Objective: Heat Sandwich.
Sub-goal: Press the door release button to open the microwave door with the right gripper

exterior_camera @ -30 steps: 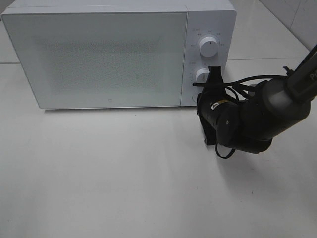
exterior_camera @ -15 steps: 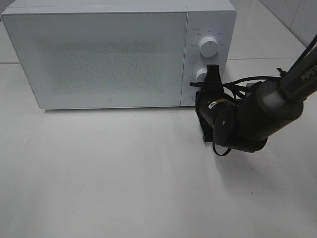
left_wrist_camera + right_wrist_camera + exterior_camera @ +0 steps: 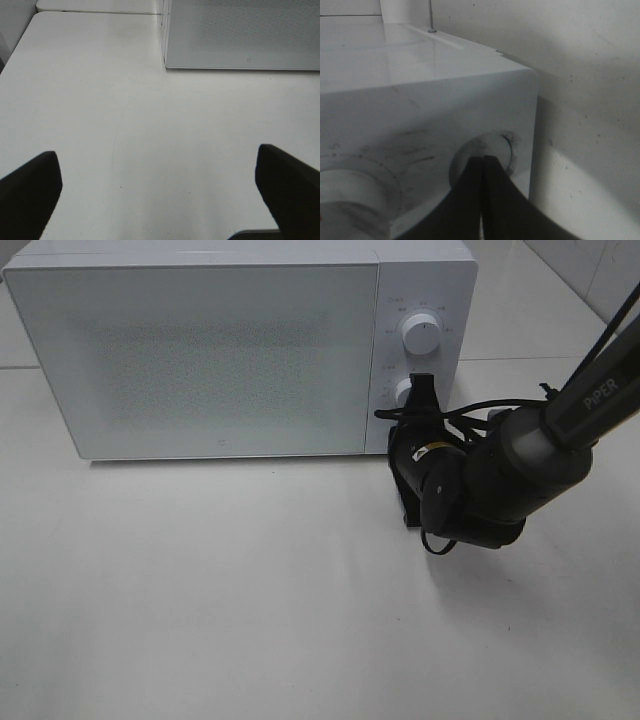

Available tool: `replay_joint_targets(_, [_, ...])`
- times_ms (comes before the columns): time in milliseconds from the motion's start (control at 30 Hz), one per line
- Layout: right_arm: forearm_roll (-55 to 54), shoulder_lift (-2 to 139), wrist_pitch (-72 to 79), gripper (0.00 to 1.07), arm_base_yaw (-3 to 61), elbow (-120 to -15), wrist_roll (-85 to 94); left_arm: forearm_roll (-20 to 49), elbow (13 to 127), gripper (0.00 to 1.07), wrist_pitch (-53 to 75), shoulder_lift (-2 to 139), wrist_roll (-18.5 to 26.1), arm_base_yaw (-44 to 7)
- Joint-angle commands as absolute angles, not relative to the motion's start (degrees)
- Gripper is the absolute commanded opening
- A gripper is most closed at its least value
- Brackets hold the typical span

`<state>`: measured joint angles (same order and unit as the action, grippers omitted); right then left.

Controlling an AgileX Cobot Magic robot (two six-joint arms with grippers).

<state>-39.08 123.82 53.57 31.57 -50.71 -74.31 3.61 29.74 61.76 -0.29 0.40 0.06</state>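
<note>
From the high camera, you see a white microwave (image 3: 200,350) at the back of a white table (image 3: 250,620), its frosted door (image 3: 120,300) closed. The right gripper (image 3: 424,383), on a black arm reaching in from the right, has its jaws pressed together. Its tip is at the control panel, just beside the lower knob (image 3: 404,393) and below the upper knob (image 3: 421,335). The sandwich appears in none of the views, and the door is too cloudy to show whether it sits inside, so you cannot tell where it is. The left gripper is outside this view. From the left wrist camera, the left gripper (image 3: 156,152) hangs over bare table with its jaws spread wide and nothing between them, the microwave's lower front corner well ahead of it. From the right wrist camera, the two dark fingers meet in one point at a round control (image 3: 507,147) near the panel's edge, touching it or very nearly so. Judging by the shut door and the gripper at the controls, loading looks still ahead and you are at the step of opening the oven. Running it and taking the sandwich out appear to remain.
</note>
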Motion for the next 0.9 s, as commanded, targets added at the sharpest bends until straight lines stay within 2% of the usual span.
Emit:
replay_joint_targets(33, [-38.1, 123.4, 59.8, 0.00, 30.2, -52.0, -73.1, 3.7, 29.5, 0.98, 61.6, -0.6, 0.0, 0.2])
replay_joint_targets(900, [-36.5, 125.3, 64.6, 0.00, 26.9, -60.1, -70.2, 3.7, 29.5, 0.98, 61.6, -0.6, 0.0, 0.2])
